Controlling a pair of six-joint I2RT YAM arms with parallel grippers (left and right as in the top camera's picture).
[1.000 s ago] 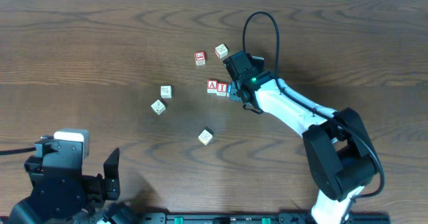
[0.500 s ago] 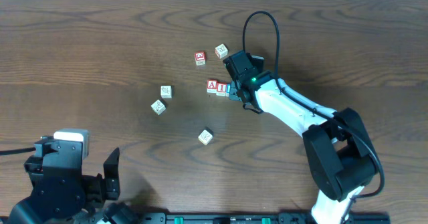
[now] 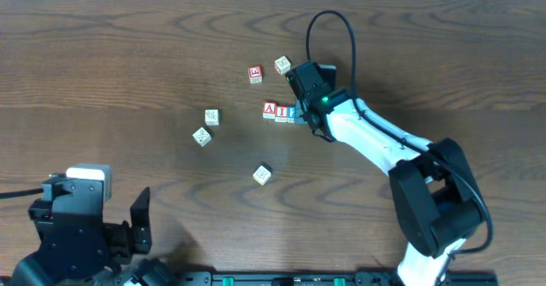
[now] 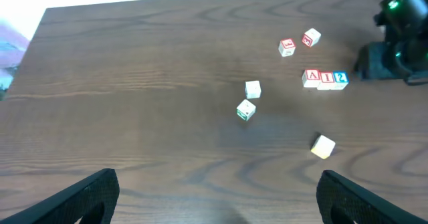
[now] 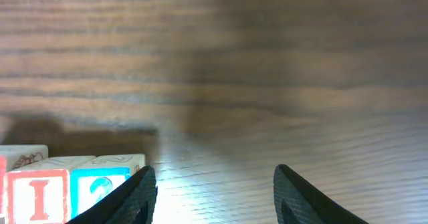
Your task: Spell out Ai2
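Three cubes stand in a row reading left to right: the red A cube (image 3: 270,109) (image 4: 309,78), the red I cube (image 3: 281,111) (image 4: 326,79) (image 5: 37,192) and the blue 2 cube (image 3: 292,113) (image 4: 340,80) (image 5: 100,185). They touch side by side. My right gripper (image 3: 304,114) (image 5: 212,182) sits just right of the 2 cube, open, with bare table between its fingers. The 2 cube lies outside its left finger (image 5: 134,197). My left gripper (image 4: 214,197) stands wide open over bare wood near the front left, far from the row.
Behind the row lie another red-marked cube (image 3: 255,73) and a cream cube (image 3: 282,65). Two pale cubes (image 3: 212,116) (image 3: 201,136) lie to the left, and one (image 3: 262,175) in front. The right arm (image 3: 375,145) stretches in from the front right.
My right gripper has opened wider and drawn back a little from the blue 2 cube, which now stands free against the I cube. The left arm has not moved.
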